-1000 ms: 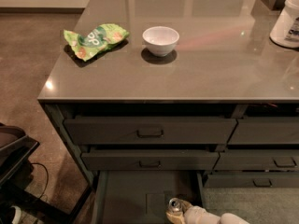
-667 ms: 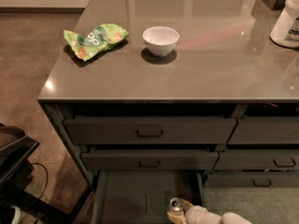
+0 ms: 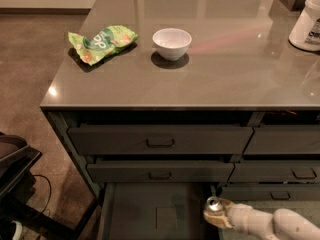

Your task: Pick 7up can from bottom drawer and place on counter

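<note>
Beneath the grey surface (image 3: 225, 74), the bottom drawer (image 3: 145, 211) stands open and the hand (image 3: 217, 213) looks closed round the 7up can (image 3: 214, 204) at its right edge, so grasping seems done; lifting it up there, past the white bowl (image 3: 171, 42), is left.

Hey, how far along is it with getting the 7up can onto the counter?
Done: the bottom drawer is open. In hand: the gripper is at the 7up can by the drawer's right side; it has a grip on it. Left: lift the can and set it on the counter.
</note>
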`<state>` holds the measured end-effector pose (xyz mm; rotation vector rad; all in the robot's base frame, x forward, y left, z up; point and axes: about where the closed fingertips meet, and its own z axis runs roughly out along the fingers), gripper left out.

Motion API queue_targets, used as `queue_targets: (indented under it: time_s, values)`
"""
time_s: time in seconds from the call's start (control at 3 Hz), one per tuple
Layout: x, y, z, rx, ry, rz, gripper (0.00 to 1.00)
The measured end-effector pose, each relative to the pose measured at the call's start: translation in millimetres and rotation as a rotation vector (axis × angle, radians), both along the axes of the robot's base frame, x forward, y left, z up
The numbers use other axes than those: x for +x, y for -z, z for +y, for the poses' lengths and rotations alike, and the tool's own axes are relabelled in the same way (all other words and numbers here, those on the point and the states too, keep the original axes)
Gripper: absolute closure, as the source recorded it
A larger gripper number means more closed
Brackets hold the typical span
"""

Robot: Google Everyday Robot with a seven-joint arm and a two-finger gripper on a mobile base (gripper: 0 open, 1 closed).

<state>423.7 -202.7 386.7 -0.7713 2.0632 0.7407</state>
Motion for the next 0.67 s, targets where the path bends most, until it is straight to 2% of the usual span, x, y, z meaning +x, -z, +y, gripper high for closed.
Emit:
queue_targets:
  time_s: [0.33, 0.67]
  values:
    - [-6.6, -23.5, 5.6, 0.026, -0.063, -0.011, 1.00]
    - [-6.6, -23.5, 5.7, 0.026, -0.063, -0.011, 1.00]
